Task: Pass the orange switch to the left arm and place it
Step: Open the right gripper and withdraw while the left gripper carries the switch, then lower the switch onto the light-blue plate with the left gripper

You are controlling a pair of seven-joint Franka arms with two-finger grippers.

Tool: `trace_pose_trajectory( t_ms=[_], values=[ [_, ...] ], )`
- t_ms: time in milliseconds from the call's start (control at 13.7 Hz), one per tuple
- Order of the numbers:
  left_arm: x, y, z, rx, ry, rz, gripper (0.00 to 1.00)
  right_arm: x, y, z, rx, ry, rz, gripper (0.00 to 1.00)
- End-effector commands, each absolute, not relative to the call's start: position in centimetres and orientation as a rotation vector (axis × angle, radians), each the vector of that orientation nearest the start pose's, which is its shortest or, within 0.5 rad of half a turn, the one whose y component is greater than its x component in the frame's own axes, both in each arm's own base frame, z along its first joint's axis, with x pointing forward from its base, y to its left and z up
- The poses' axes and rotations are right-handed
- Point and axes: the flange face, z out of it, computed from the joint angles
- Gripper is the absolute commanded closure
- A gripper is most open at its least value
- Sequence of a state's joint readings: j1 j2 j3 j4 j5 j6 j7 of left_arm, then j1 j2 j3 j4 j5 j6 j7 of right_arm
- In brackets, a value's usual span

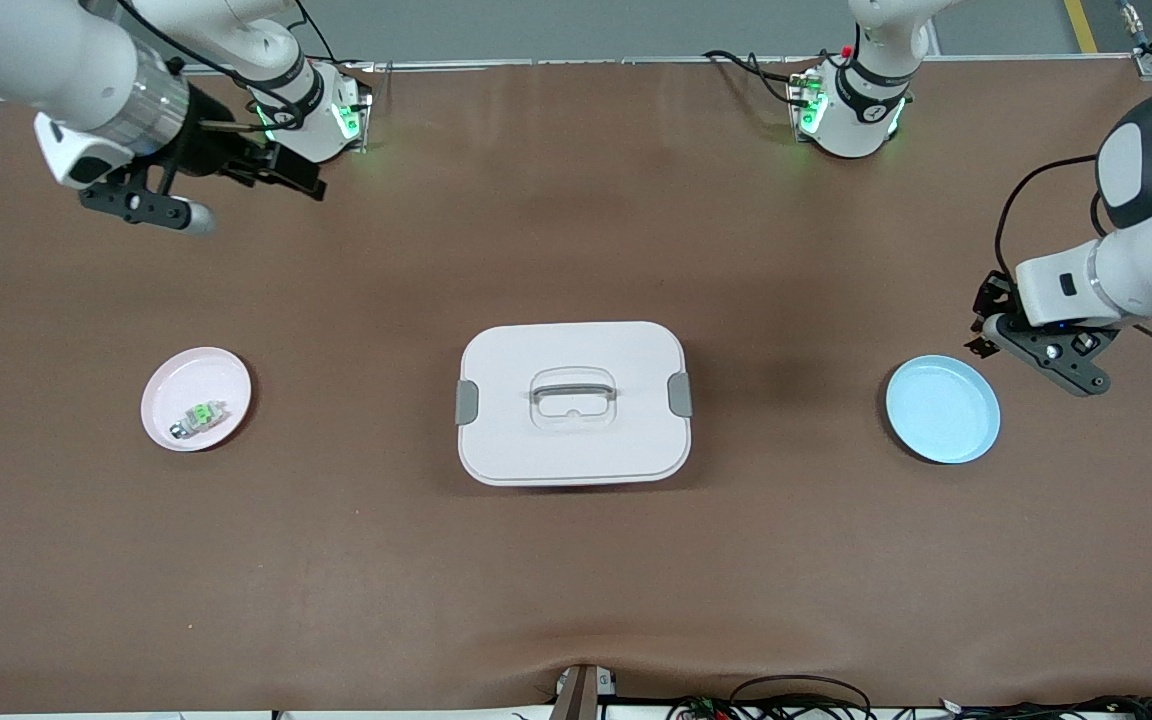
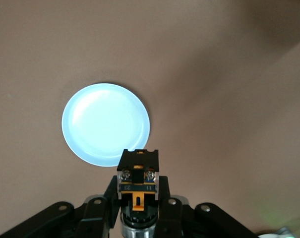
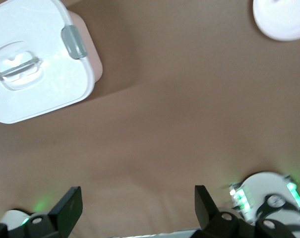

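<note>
Left wrist view shows the left gripper (image 2: 138, 206) clamped on the orange switch (image 2: 138, 184), held in the air just beside the blue plate (image 2: 105, 124). Toward its own end of the table, the right gripper (image 3: 135, 208) moves with jaws wide apart and empty. Midway sits the box (image 1: 573, 402).

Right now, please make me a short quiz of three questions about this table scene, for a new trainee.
1. True or false: the left tool grips the orange switch.
2. The blue plate holds: A) the orange switch, B) a green switch, C) nothing.
3. What stands on the table between the pink plate and the blue plate?

Key:
1. True.
2. C.
3. The box. The right tool is moving, open, up in the air near its base.
</note>
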State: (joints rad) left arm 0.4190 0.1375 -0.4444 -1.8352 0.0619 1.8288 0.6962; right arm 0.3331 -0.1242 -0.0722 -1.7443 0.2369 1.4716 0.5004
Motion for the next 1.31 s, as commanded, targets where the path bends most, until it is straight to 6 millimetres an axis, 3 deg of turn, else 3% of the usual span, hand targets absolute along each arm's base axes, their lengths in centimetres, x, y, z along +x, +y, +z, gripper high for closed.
trace_pose_trajectory(
  t_ms=[0, 438, 584, 802, 1021, 1240],
  values=[
    [59.5, 2.9, 42.4, -2.885, 1.376, 0.159, 1.0, 47.2, 10.8, 59.8, -2.987, 0.194, 0.257, 0.0],
    [61.3, 4.2, 37.0, -2.66, 1.633, 0.206, 1.0, 49.0, 1.2, 59.8, -3.038, 0.095, 0.156, 0.0],
    [61.6, 4.2, 35.4, -2.611, 1.729, 0.173, 1.0, 49.3, -1.0, 60.2, -3.064, 0.117, 0.136, 0.0],
    [61.9, 4.4, 33.5, -2.521, 1.829, 0.175, 1.0, 49.8, -2.0, 61.1, -3.086, 0.139, 0.112, 0.0],
    [62.2, 5.1, 31.7, -2.45, 1.913, 0.152, 1.0, 51.9, -2.2, 62.0, -3.129, 0.139, 0.089, 0.0],
    [62.3, 5.4, 29.6, -2.404, 2.003, 0.15, 1.0, 52.0, -2.7, 63.4, -3.132, 0.165, 0.063, 0.0]
  ],
)
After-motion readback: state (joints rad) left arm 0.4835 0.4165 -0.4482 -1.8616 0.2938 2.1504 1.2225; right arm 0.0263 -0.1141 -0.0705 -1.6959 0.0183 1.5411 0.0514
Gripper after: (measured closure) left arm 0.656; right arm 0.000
